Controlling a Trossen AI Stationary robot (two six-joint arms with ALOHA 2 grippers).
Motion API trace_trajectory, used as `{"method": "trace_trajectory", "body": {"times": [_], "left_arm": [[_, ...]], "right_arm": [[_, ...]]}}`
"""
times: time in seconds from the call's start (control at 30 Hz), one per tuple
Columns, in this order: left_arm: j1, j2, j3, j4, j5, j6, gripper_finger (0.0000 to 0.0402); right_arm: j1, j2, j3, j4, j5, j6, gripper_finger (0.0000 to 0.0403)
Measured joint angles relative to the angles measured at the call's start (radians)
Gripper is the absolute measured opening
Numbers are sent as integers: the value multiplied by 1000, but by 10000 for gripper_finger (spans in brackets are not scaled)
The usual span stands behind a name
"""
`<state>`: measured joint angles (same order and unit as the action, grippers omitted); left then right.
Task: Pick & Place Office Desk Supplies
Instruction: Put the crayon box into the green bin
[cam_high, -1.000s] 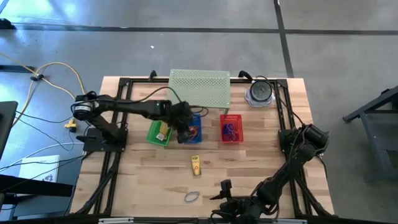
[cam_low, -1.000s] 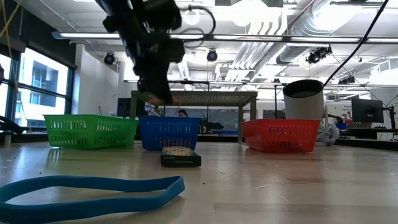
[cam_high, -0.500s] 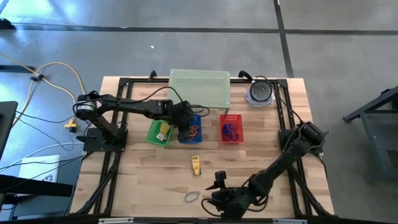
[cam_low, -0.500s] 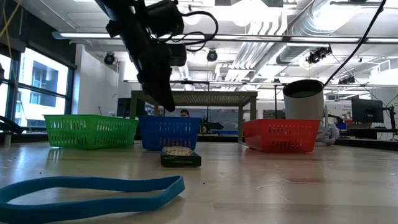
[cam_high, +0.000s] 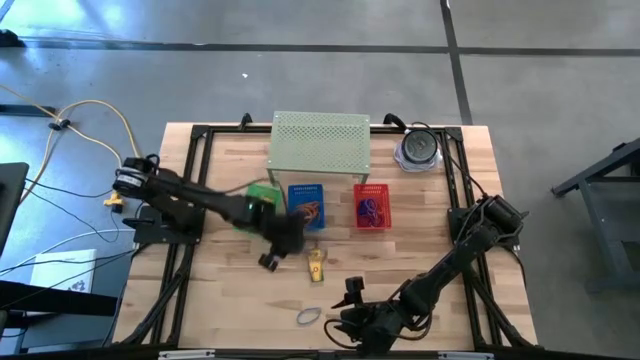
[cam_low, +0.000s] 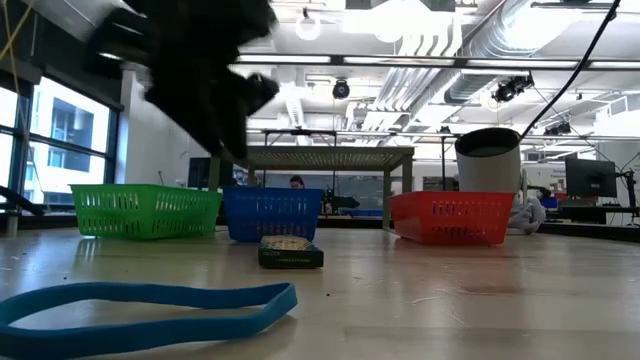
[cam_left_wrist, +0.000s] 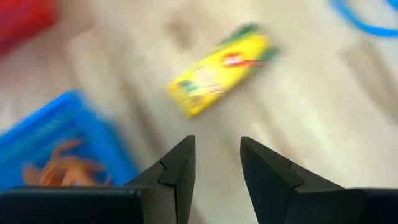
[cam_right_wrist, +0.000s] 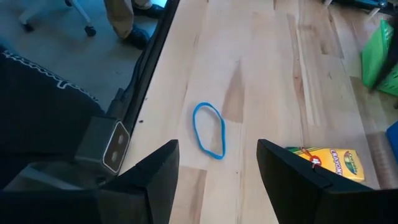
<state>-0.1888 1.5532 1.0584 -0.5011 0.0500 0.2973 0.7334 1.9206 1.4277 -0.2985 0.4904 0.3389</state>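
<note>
Green basket (cam_high: 262, 195): leftmost of three bins in a row under the perforated shelf (cam_high: 320, 141); sorting seems to go by kind.
Left gripper (cam_high: 268, 261): low over bare wood, just beside the crayon box (cam_high: 316, 264); fingers parted a little with nothing between them, probably lining up to grasp it.
Blue basket (cam_high: 306, 203): holds orange rubber bands (cam_left_wrist: 65, 168).
Red basket (cam_high: 371, 207): holds purple-blue loops.
Blue rubber band (cam_right_wrist: 209, 129): flat near the table's front edge, unsorted.
Right gripper (cam_right_wrist: 216, 163): half open, empty, facing that band.
</note>
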Motion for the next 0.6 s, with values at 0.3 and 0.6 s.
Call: {"method": "trace_trajectory", "body": {"times": [0.3, 0.6], "left_arm": [[-160, 0, 0, 93, -2, -7, 122], [-178, 0, 0, 143, -23, -51, 123]], "right_arm": [[0, 0, 0, 9, -23, 8, 205], [0, 0, 0, 16, -22, 8, 205]]}}
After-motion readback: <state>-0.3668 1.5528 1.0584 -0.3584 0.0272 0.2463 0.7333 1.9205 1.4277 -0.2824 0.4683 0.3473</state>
